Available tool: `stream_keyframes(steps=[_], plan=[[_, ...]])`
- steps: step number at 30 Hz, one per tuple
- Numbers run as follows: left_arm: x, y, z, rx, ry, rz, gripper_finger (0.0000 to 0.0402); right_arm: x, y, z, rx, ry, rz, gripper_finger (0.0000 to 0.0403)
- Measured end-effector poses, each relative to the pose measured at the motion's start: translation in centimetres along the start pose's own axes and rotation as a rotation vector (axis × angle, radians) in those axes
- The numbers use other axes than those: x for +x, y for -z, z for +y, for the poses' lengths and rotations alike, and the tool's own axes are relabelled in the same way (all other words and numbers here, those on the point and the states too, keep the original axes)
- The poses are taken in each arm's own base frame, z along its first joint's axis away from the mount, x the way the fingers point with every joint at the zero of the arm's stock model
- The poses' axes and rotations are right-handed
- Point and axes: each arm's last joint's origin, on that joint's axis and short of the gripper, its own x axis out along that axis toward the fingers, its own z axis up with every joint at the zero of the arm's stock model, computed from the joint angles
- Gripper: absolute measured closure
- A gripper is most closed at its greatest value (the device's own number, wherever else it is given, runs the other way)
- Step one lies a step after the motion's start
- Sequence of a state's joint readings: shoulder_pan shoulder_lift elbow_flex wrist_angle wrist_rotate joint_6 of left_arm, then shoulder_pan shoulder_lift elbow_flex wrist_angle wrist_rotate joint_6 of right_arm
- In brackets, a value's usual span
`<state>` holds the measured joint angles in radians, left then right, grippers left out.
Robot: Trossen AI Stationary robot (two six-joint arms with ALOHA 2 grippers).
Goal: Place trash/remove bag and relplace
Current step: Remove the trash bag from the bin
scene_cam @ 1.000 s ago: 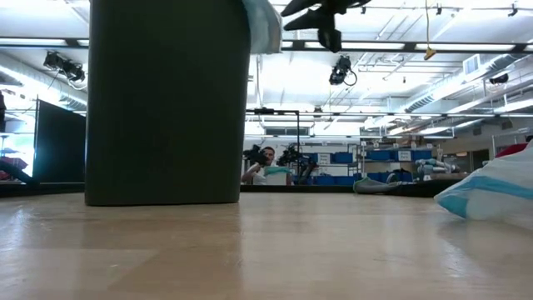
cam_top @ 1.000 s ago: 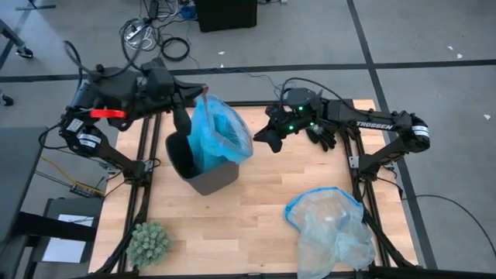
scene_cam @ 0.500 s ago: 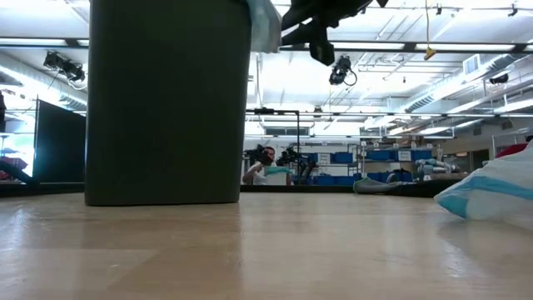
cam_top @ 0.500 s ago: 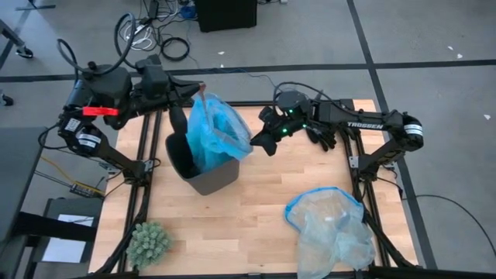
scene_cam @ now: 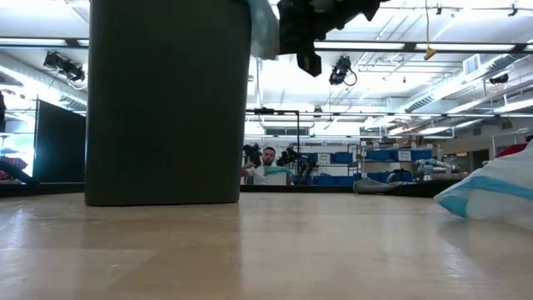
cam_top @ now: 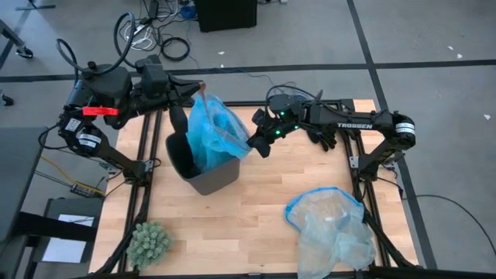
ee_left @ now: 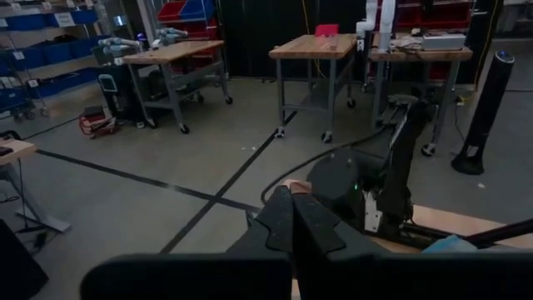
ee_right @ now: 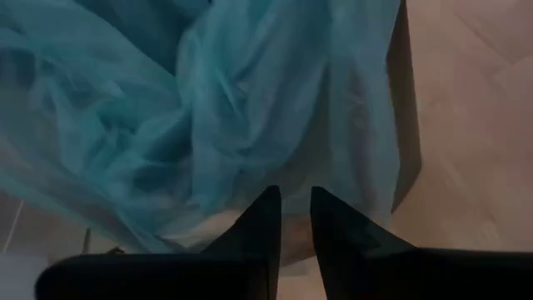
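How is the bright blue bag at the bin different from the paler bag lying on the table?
The bright blue bag is strongly coloured, while the paler bag is clearer and greyish. The bright blue bag is pulled up out of the dark bin with the left pincer at its top; the paler bag lies loose, untouched. Both are thin, crinkly plastic.

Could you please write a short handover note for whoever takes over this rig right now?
Left gripper: shut on the top edge of the blue bag, holding it up above the bin.
Right gripper: slightly open, empty, close beside the bag's hanging side.
The bag sits in the dark bin but only partly lines it; one side of the bin mouth is uncovered.
Paler clear bag lies crumpled on the table near the right arm; green plant ball at a table corner.
Left to do: spread the bag over the bin rim. No trash in view.
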<state>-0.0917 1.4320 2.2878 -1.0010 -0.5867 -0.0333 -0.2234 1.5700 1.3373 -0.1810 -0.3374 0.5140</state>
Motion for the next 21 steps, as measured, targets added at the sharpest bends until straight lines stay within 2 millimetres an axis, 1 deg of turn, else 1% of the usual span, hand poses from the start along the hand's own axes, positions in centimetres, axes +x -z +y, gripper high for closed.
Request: stream_keyframes(steps=[3,7,11,13,17,21], plan=[[-0.3,0.1,0.2,-0.001,-0.001,0.007,0.0401,0.0,0.1,0.0,-0.012,0.004,0.008,0.0347],[-0.9,0.4,0.6,-0.007,-0.01,0.035,0.0401,-1.2,0.2,0.2,-0.025,0.059,0.021,0.0346],[-1.1,0.4,0.9,-0.021,-0.044,0.038,0.0401,-3.0,0.7,-0.5,-0.04,0.251,0.065,0.035],[-1.3,0.4,1.0,-0.021,-0.043,0.039,0.0401,-3.9,0.7,-0.7,-0.076,0.336,0.067,0.0352],[-1.4,0.3,1.0,-0.027,-0.044,0.03,0.0401,-5.9,0.0,0.1,-0.169,0.405,-0.007,0.0353],[-1.4,0.3,1.0,-0.029,-0.047,0.029,0.0401,-8.1,-1.0,1.1,-0.273,0.506,-0.136,0.0353]])
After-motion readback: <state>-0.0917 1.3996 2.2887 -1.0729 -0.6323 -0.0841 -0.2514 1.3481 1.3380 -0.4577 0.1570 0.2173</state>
